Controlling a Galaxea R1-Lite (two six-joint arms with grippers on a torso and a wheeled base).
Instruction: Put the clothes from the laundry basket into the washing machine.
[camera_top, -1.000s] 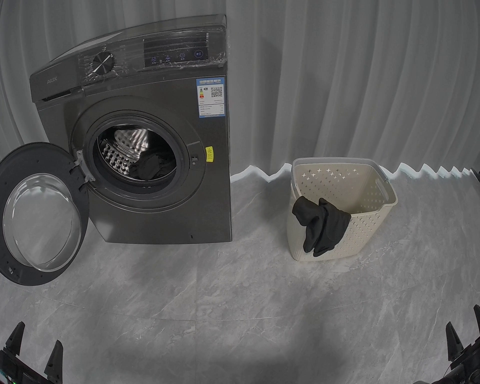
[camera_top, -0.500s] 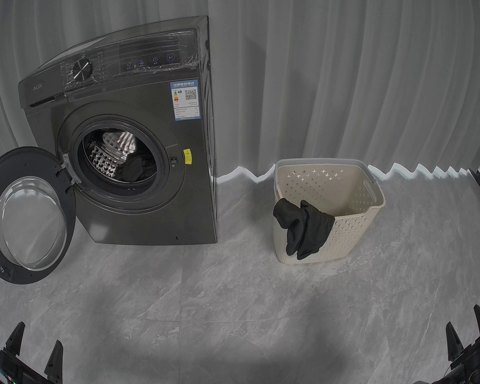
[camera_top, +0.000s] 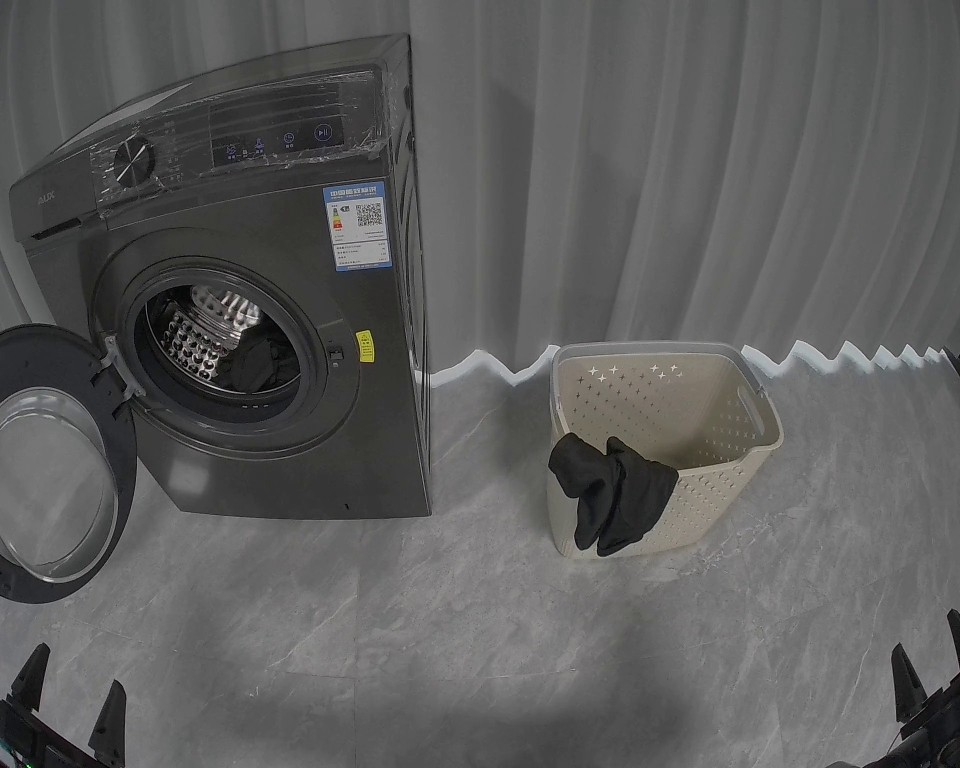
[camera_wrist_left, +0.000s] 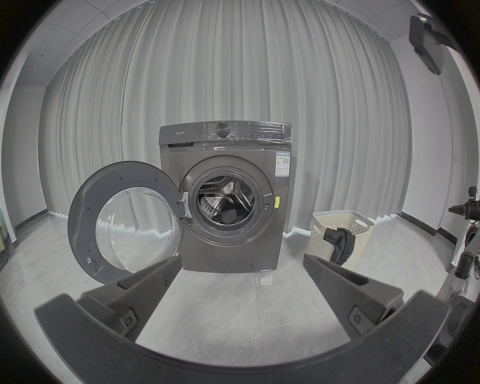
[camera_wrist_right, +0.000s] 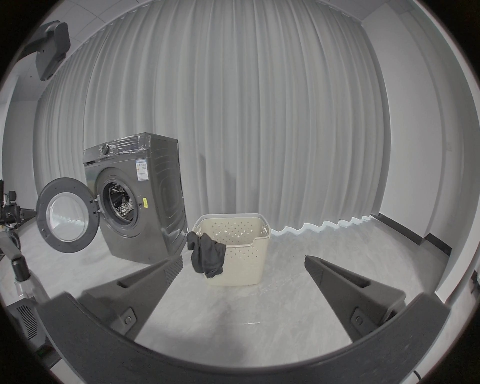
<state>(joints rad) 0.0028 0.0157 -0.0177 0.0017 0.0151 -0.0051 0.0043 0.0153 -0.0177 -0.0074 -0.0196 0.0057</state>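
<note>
The washing machine (camera_top: 250, 300) stands on the grey floor (camera_top: 480, 620) in front of a pale pleated curtain (camera_top: 680, 170). Its round door (camera_top: 55, 470) is swung fully open to the robot's left, exposing the drum (camera_top: 205, 320). Dark clothing (camera_top: 255, 362) lies in the lower part of the drum.

The cream perforated laundry basket (camera_top: 655, 349) stands upright on the floor to the right of the machine, near it but apart. A black garment (camera_top: 615, 495) is draped over the basket's near-left rim and hangs down the outer wall.

The left claw (camera_top: 75, 672) sits at the lower left of the head view and the right claw (camera_top: 925, 640) at the lower right. Both are well apart from the machine and the basket.

In the left wrist view the left claw (camera_wrist_left: 240, 260) is spread wide and empty, facing the machine (camera_wrist_left: 282, 210), its door (camera_wrist_left: 125, 222) and the basket (camera_wrist_left: 318, 240).

In the right wrist view the right claw (camera_wrist_right: 242, 260) is likewise wide and empty, facing the basket (camera_wrist_right: 245, 260) and garment (camera_wrist_right: 206, 255).
</note>
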